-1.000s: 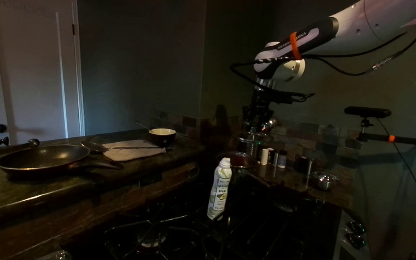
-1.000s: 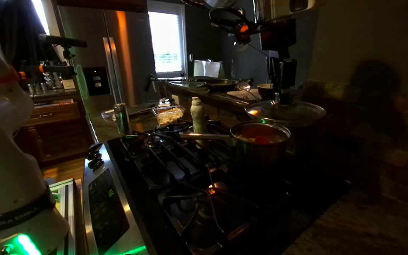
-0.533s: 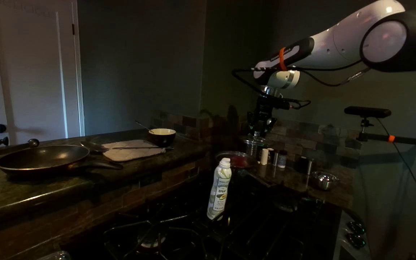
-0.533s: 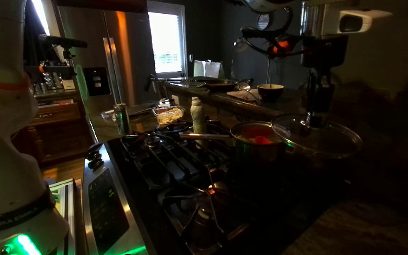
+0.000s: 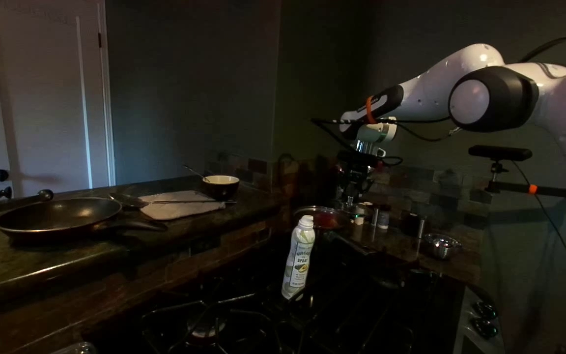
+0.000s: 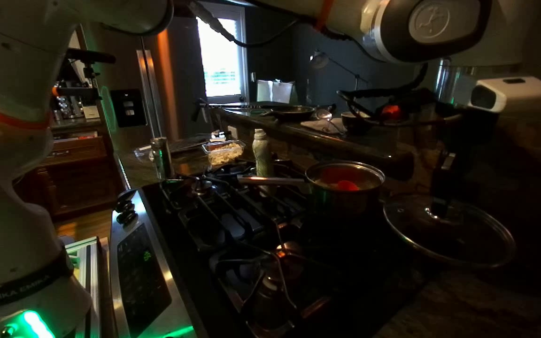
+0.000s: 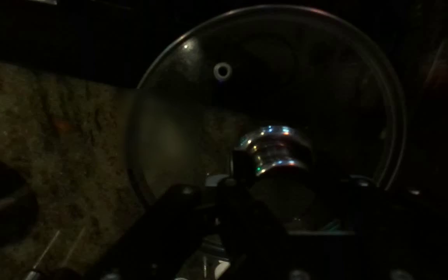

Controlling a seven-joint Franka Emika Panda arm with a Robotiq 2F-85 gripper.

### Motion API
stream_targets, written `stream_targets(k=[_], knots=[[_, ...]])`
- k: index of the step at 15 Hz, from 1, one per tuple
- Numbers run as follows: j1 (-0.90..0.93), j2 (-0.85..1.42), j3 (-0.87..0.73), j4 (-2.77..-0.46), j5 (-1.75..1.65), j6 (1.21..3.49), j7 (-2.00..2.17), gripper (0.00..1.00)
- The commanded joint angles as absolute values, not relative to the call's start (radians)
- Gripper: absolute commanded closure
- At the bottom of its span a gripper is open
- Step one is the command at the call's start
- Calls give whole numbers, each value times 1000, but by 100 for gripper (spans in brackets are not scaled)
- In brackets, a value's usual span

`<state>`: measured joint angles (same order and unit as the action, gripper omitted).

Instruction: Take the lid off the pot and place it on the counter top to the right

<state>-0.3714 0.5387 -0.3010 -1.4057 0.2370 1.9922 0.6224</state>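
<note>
In an exterior view, the uncovered pot is seen, and just to its right the lid is found, directly under the gripper. In the wrist view, the mottled counter is shown at the left, then the lid, whose knob is held between the fingers; whether the counter is touched by the lid cannot be told.

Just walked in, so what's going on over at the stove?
A robot arm grips a glass lid by its knob with its tool. The lid is beside the pot, which sits open on the stove with something red inside. In the wrist view, the counter top shows through part of the lid; whether it touches down, I can't tell.
</note>
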Motion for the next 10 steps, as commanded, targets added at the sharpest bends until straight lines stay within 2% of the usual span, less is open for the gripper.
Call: stream_targets(k=[1, 4, 5, 6, 7, 8, 10], knots=[[-409, 626, -308, -1314, 301, 1979, 762, 77], [-462, 658, -290, -1267, 302, 1916, 694, 77], [-426, 633, -301, -1330, 269, 1969, 720, 77], [-432, 637, -303, -1334, 270, 1971, 717, 52], [-435, 639, -303, -1335, 269, 1971, 717, 52], [-434, 640, -303, -1335, 269, 1971, 717, 77], [-440, 680, -296, -1288, 271, 1953, 713, 77]])
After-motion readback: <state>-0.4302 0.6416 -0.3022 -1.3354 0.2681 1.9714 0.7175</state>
